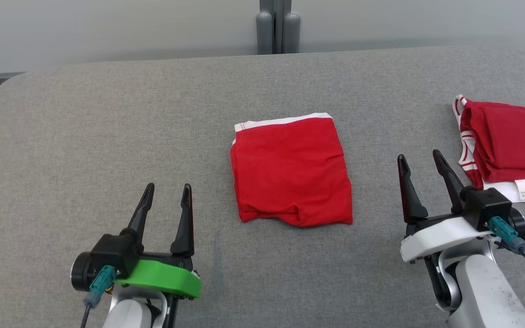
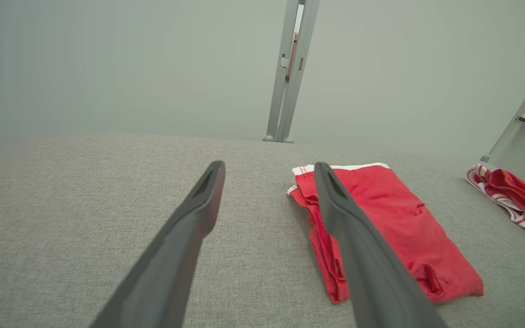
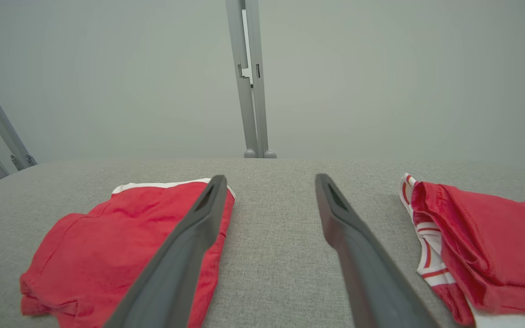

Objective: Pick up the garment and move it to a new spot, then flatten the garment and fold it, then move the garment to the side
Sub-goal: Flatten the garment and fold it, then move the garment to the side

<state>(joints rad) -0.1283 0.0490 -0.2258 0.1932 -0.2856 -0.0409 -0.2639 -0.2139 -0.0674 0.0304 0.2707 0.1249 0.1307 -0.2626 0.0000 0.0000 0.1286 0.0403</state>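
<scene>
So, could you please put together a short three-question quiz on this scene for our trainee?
1. True or false: the left claw is shut on the folded red garment.
2. Choose one: where does the second red garment, the one with the white label, lie?
A) to the robot's right of the folded one, apart from it
B) stacked on the folded one
C) to its left, touching it
3. Fill the gap: the jaws of the right claw stand ____.

Key: 1 false (it is open and holds nothing); 2 A; 3 open.
</scene>
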